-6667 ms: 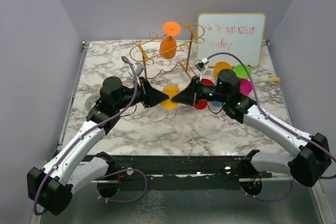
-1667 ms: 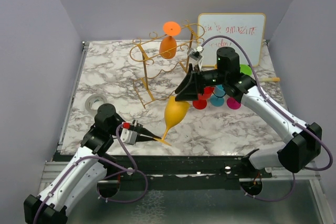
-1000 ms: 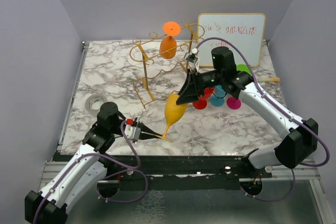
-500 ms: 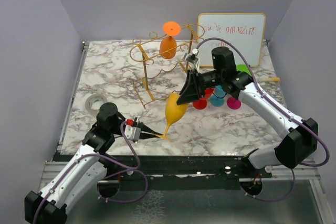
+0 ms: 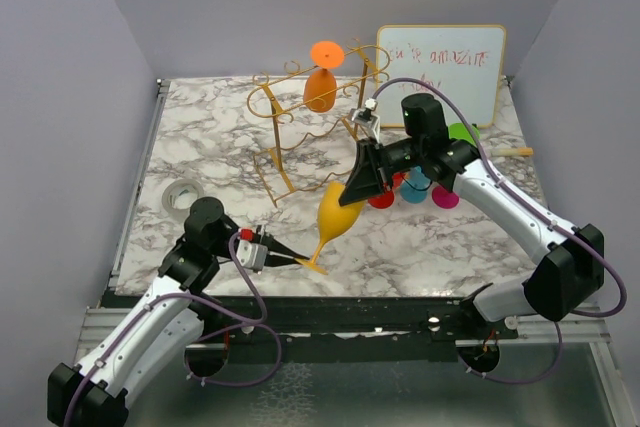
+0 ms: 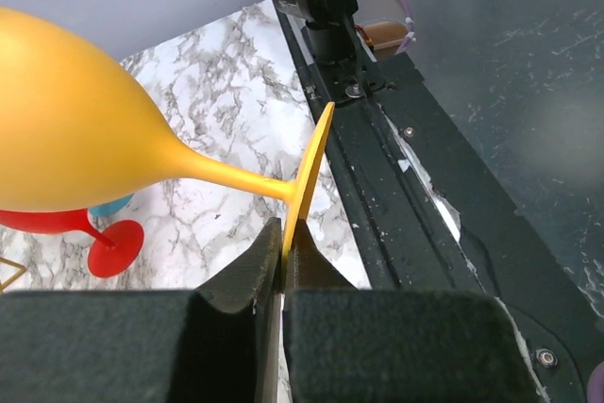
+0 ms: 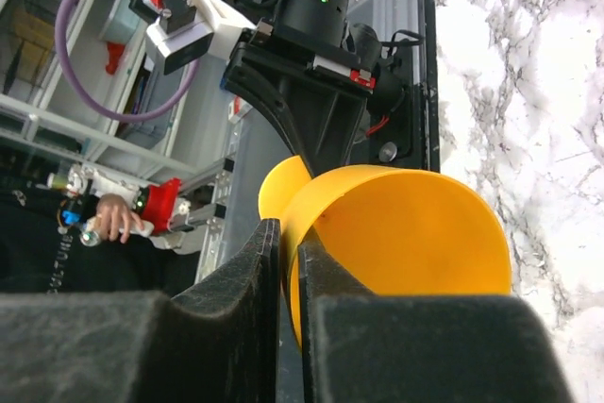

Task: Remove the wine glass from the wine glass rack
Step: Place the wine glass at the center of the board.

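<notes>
A yellow wine glass [image 5: 335, 212] hangs tilted above the near middle of the table, held at both ends. My left gripper [image 5: 300, 262] is shut on the edge of its round foot [image 6: 307, 176]. In the left wrist view the bowl [image 6: 66, 139] lies to the upper left. My right gripper [image 7: 288, 233] is shut on the bowl's rim [image 7: 406, 233], one finger inside and one outside. The gold wire wine glass rack [image 5: 290, 117] stands at the back. An orange wine glass [image 5: 320, 89] hangs upside down in it.
A whiteboard [image 5: 440, 72] with red writing leans at the back right. Red [image 5: 381, 197], teal [image 5: 415, 189], magenta [image 5: 446, 195] and green [image 5: 462, 133] glasses crowd under my right arm. A tape roll [image 5: 180, 195] lies at the left. The black frame [image 6: 425, 186] runs along the near edge.
My right gripper's jaws have closed onto the yellow glass's rim. The left gripper has kept its hold on the foot, and the glass has clearly shifted.
</notes>
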Controlling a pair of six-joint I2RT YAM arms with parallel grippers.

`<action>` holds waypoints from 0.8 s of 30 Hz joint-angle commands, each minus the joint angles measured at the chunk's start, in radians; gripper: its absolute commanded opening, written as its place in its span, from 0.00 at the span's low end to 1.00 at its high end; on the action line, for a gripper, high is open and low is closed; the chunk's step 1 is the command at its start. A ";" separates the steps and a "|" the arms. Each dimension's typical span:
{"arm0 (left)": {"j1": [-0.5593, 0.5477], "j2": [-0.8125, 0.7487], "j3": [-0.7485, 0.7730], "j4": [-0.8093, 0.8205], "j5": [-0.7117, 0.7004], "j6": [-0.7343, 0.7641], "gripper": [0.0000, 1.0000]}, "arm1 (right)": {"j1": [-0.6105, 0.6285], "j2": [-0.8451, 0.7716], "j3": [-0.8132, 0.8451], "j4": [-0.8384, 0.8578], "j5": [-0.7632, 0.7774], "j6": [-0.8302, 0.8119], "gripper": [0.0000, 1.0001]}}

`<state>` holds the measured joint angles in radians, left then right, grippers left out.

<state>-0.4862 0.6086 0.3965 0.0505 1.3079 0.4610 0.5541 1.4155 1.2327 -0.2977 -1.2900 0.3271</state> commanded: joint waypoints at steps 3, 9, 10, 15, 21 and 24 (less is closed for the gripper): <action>0.009 0.002 -0.004 0.021 -0.009 -0.015 0.09 | 0.001 -0.024 -0.032 0.031 -0.036 0.006 0.01; 0.010 -0.021 -0.014 0.021 -0.037 -0.026 0.41 | 0.001 -0.038 -0.040 0.018 0.066 0.004 0.01; 0.009 -0.027 -0.016 0.020 -0.046 -0.029 0.47 | 0.001 -0.043 -0.045 0.011 0.092 -0.001 0.01; 0.009 -0.084 -0.026 0.009 -0.133 -0.037 0.66 | 0.001 -0.094 -0.079 -0.086 0.222 -0.057 0.01; 0.011 -0.152 -0.038 0.022 -0.257 -0.063 0.77 | 0.001 -0.206 -0.160 -0.192 0.513 -0.075 0.01; 0.011 -0.160 -0.043 0.036 -0.299 -0.078 0.80 | 0.001 -0.266 -0.203 -0.233 0.622 -0.070 0.01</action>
<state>-0.4797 0.4660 0.3698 0.0624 1.1110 0.4107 0.5533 1.2167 1.0737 -0.4343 -0.8871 0.2741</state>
